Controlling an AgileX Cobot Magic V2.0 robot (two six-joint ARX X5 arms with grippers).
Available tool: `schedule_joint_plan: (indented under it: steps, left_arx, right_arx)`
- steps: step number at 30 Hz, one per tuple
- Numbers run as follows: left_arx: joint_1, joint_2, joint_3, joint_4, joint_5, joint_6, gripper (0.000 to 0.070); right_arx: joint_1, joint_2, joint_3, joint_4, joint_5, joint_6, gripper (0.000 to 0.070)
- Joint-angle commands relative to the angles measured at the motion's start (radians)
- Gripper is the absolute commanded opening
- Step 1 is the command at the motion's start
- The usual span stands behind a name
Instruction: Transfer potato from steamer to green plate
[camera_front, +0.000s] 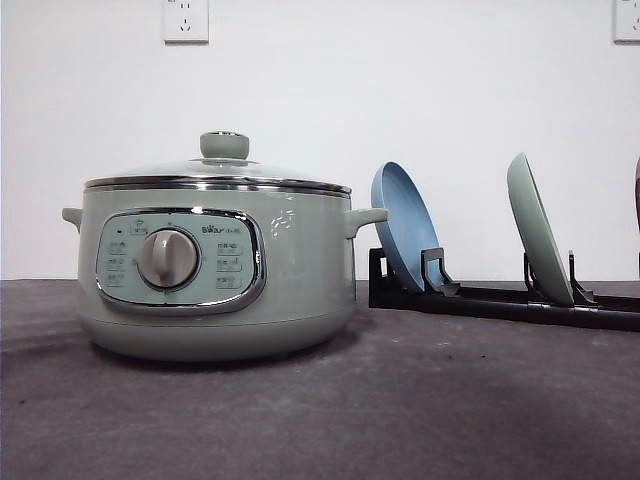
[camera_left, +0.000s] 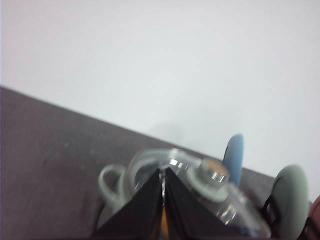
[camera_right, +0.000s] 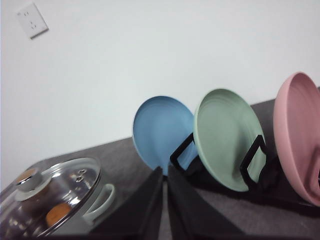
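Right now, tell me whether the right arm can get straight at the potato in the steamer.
Probably not. The glass lid sits on the steamer, and the potato shows only through the glass. The right gripper looks shut, so the lid likely has to come off first.

We see steamer (camera_front: 215, 270): pale sage green body, chrome frame round control panel, cream-grey dial, clear glass lid with green knob. Through lid in right wrist view we spot potato (camera_right: 57, 214): orange-brown. Green plate (camera_right: 226, 137): pale mint, plain, faint concentric rings. Blue plate (camera_front: 403, 238): light blue, plain. Pink plate (camera_right: 298, 135): dusty pink. Rack (camera_front: 500, 298): black. Table (camera_front: 400, 410): dark grey, matte. Wall (camera_front: 400, 90): white, white sockets. Gripper fingers (camera_right: 145, 210): black.
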Motion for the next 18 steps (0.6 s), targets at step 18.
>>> schedule_joint_plan:
  steps: [18]
  left_arx:
    - [-0.102, 0.472, 0.683, -0.354, 0.255, 0.143, 0.0001]
  right_arx:
    - [0.020, 0.421, 0.637, -0.442, -0.312, -0.162, 0.0004]
